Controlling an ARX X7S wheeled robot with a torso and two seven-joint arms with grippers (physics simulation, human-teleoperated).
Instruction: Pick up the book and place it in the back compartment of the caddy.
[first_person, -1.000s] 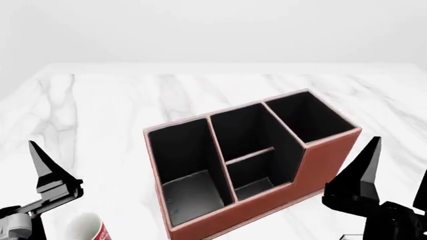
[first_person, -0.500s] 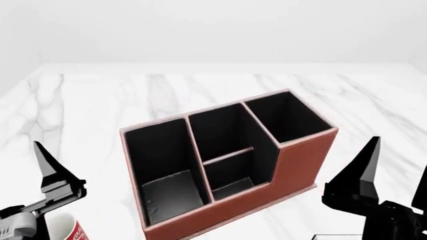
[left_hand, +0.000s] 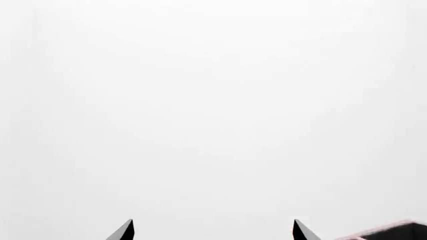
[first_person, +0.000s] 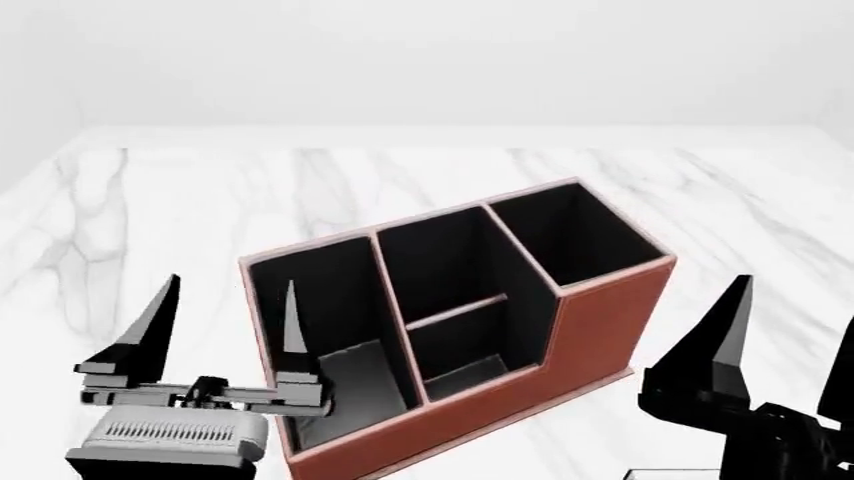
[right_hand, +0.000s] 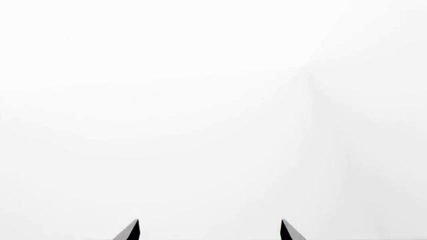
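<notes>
Two grippers, left (first_person: 220, 310) and right (first_person: 731, 310), spread wide and empty; we find no book in view, caddy (first_person: 607, 330) mid-table, back cell (first_person: 447, 270) empty; we judge the left finger over its rim may knock it

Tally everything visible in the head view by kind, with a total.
Organiser box: 1
Compartments in it: 4, all holding nothing visible
Robot pincers: 2, left pincer and right pincer
Marble table: 1
Book: 0 clearly visible
White, black-edged item at the bottom right edge: 1
Total: 5 things, compartments aside
</notes>
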